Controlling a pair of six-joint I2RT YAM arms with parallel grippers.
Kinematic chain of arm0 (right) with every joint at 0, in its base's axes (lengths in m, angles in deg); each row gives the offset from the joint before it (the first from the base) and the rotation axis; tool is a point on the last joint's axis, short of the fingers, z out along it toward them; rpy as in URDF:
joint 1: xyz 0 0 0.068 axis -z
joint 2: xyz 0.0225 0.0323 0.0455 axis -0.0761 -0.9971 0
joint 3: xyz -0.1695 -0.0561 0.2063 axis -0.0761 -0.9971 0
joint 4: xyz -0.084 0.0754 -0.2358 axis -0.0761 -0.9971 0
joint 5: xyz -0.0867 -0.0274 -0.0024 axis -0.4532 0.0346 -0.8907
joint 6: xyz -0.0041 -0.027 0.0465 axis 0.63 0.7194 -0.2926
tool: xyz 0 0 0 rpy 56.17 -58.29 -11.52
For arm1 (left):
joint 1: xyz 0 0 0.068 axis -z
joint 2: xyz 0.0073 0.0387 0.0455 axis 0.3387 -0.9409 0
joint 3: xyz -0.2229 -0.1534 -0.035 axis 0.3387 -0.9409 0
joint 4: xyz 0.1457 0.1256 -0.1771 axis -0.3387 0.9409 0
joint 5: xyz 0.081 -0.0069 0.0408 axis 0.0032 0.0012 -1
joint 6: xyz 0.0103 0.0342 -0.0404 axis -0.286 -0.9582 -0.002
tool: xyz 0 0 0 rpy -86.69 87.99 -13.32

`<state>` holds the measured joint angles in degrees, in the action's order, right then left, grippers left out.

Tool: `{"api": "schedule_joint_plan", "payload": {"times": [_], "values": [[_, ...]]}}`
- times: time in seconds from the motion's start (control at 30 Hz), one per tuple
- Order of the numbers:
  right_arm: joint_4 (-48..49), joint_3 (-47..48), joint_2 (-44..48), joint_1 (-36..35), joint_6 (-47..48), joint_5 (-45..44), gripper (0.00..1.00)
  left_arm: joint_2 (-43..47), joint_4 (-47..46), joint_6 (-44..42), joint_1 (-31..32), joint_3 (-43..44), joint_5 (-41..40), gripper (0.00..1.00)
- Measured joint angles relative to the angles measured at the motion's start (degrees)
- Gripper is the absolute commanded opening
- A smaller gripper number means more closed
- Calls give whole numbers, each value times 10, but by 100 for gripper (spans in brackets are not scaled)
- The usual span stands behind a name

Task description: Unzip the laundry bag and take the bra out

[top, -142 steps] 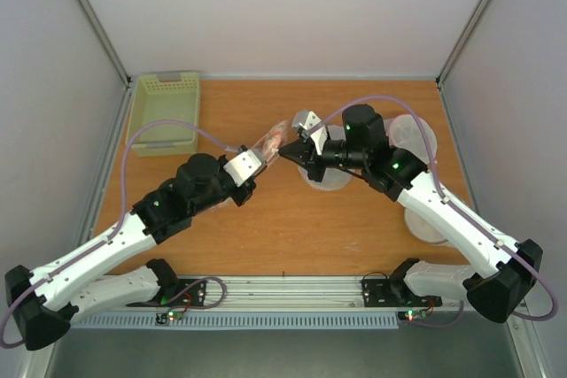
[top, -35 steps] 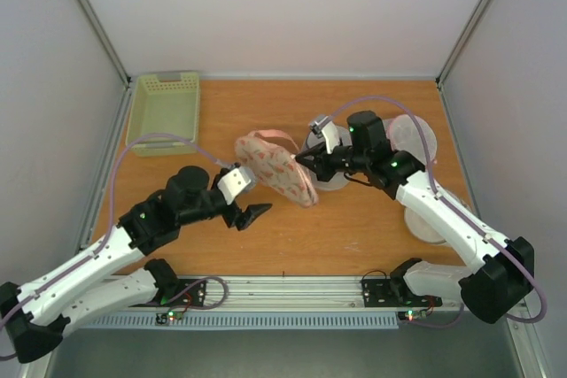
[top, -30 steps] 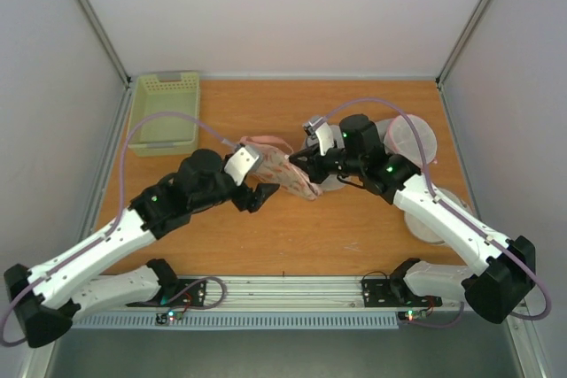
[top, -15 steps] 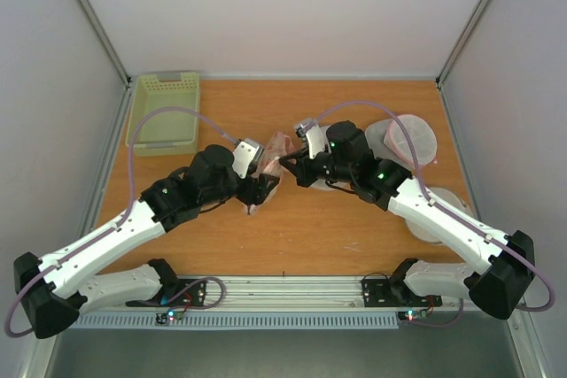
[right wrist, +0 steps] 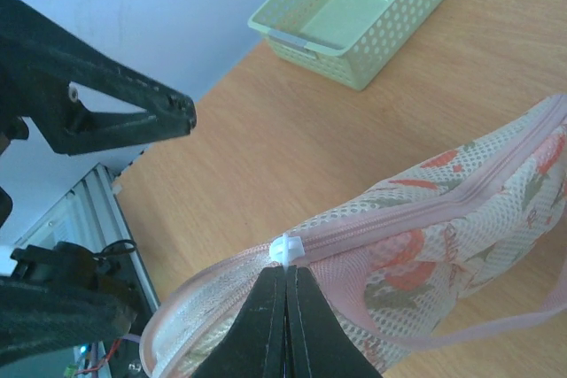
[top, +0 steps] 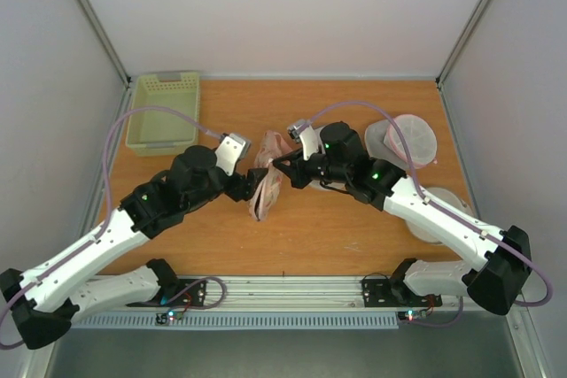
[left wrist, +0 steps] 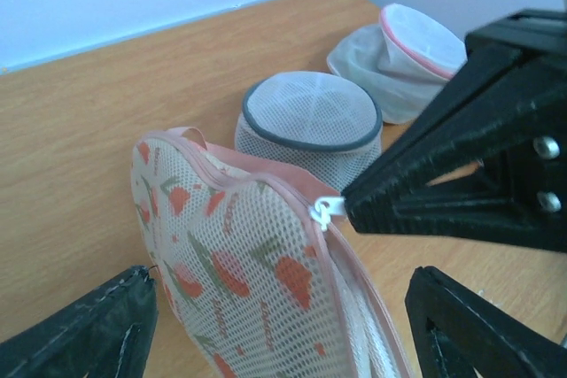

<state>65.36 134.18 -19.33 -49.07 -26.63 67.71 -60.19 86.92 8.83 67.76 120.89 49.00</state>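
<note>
Laundry bag (left wrist: 248,298), zipper pull (right wrist: 285,250) clamped by right end effector (right wrist: 285,273), left end effector (left wrist: 279,312) spread wide.

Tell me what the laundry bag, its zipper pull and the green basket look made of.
Laundry bag: soft mesh fabric, matte, judging by its open weave, with smooth pink trim. Zipper pull: white, probably plastic, slightly glossy. Basket: pale green, likely rigid plastic, with moulded perforated walls.
</note>
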Motion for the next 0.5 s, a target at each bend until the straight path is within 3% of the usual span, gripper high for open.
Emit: {"api": "schedule_joint_plan", "payload": {"times": [0.17,0.5], "values": [[0,1,-1,-2,0,0,1,-21,15,4,0,19,-20,70],[0,1,-1,-2,0,-4,1,-38,23,30,0,11,0,70]]}}
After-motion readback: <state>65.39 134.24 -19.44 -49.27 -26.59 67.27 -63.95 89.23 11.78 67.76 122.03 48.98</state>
